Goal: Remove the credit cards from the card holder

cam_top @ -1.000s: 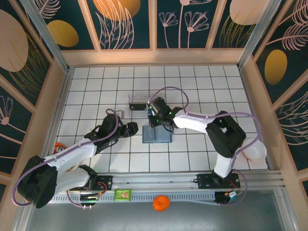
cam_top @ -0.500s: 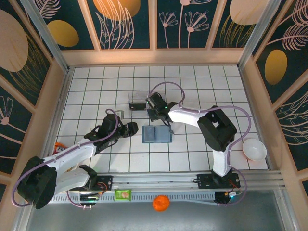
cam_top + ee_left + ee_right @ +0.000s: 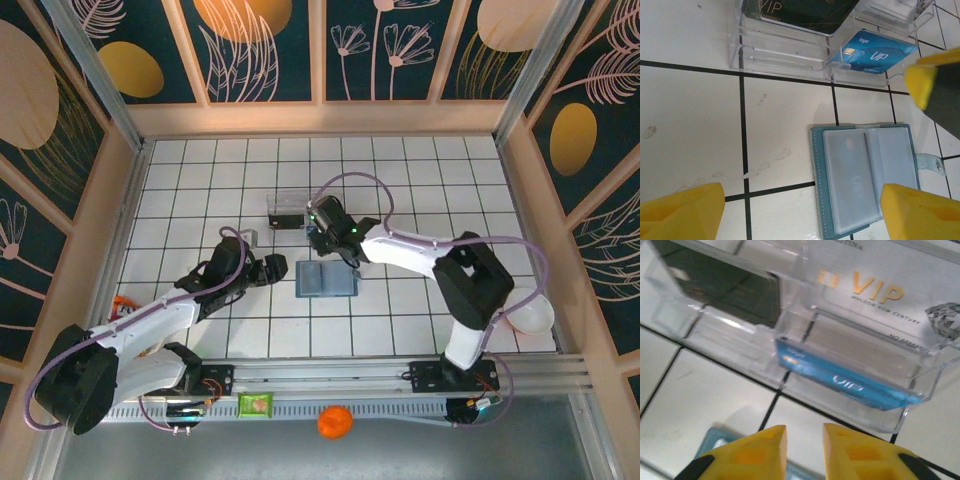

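Card holder (image 3: 327, 279) lies open mid-table, one pale card (image 3: 855, 182) left in sleeve. Blue card (image 3: 845, 382) sits in clear tray (image 3: 285, 211). Right gripper (image 3: 804, 446) above tray, jaws nearly together, empty; left gripper (image 3: 800, 210) jaws apart. Next, guessing: go back, pinch pale card.

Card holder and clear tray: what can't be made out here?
- Card holder, left wrist view: lower edge cut off by frame; right panel's contents unclear.
- Blue card, right wrist view: blurred, print unreadable.
- Clear tray, top view: contents too small.
- Right hand: fingers near-closed; nothing between them.
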